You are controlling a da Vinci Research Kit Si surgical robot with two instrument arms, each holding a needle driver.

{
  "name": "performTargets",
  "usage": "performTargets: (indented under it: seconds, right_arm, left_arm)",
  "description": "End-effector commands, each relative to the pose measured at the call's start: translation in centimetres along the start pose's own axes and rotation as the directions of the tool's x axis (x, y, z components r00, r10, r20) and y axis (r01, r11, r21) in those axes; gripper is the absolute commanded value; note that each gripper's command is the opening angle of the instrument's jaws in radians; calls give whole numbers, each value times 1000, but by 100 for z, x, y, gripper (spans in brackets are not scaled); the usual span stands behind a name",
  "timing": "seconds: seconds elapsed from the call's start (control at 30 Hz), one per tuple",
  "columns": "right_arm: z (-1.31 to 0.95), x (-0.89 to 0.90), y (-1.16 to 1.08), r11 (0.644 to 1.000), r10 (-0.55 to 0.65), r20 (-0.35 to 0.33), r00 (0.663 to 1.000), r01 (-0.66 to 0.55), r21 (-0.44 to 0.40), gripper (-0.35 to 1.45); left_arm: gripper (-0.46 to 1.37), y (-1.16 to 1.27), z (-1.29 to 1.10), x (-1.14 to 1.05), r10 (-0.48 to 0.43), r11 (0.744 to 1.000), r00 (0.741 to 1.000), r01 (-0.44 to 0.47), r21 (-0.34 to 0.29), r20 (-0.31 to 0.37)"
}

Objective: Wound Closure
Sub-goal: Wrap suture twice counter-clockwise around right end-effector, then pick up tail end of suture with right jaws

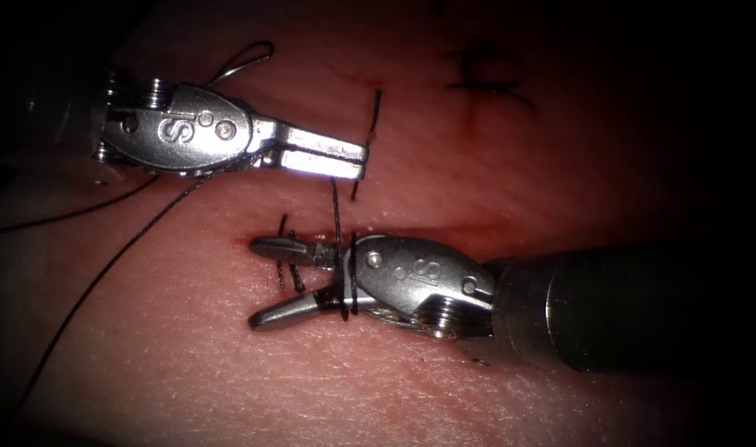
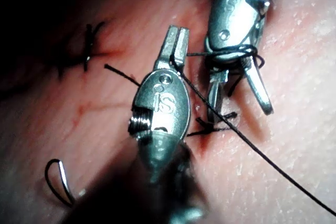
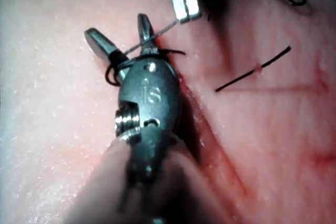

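Over cut (image 1: pixel 444 232): right tool (image 1: pixel 266 281) jaws spread, thread (image 1: pixel 336 211) looped round base; left tool (image 1: pixel 357 159) just above, clamped on same thread; needle (image 1: pixel 245 60) behind it, loose on tissue (image 1: pixel 228 372).

The tissue (image 1: pixel 493 182) carries everything in sight, its pink, wet surface crossed by a cut (image 1: pixel 444 232) edged with red fluid (image 1: pixel 253 242). On it lie dark stitches (image 1: pixel 288 263), a cut end of thread (image 1: pixel 367 145), a long thread (image 1: pixel 88 290) and the curved needle (image 2: pixel 59 181).
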Motion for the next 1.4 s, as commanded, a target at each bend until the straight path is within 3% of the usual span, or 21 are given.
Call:
performTargets:
  seconds: [0.03,0.33,0.57,0.87,1.1,1.27,1.4]
  right_arm:
    - [-2,0,0,1000,3,-15,1000,-3,0,78]
    - [-16,0,-4,1000,1,-114,994,1,24,78]
    - [-26,11,-4,999,14,-214,977,-3,52,74]
    - [-33,22,15,992,41,-280,959,-72,-101,79]
    - [-45,23,37,926,180,-312,933,-268,-267,69]
    - [-56,19,49,845,249,-358,900,-383,-373,56]
    - [-61,18,53,803,265,-382,886,-421,-421,52]
  left_arm:
    - [-35,2,0,-6,-4,1000,1000,4,-13,1]
    - [-35,6,3,-50,-22,1000,1000,22,18,20]
    - [-35,12,3,-71,-31,999,999,30,34,29]
    - [-35,26,4,-66,-30,998,999,28,57,26]
    - [-35,34,-5,-64,-13,990,999,7,138,43]
    - [-35,48,-11,-63,6,965,996,-30,259,92]
    - [-35,60,-13,-63,-6,945,993,-32,324,114]
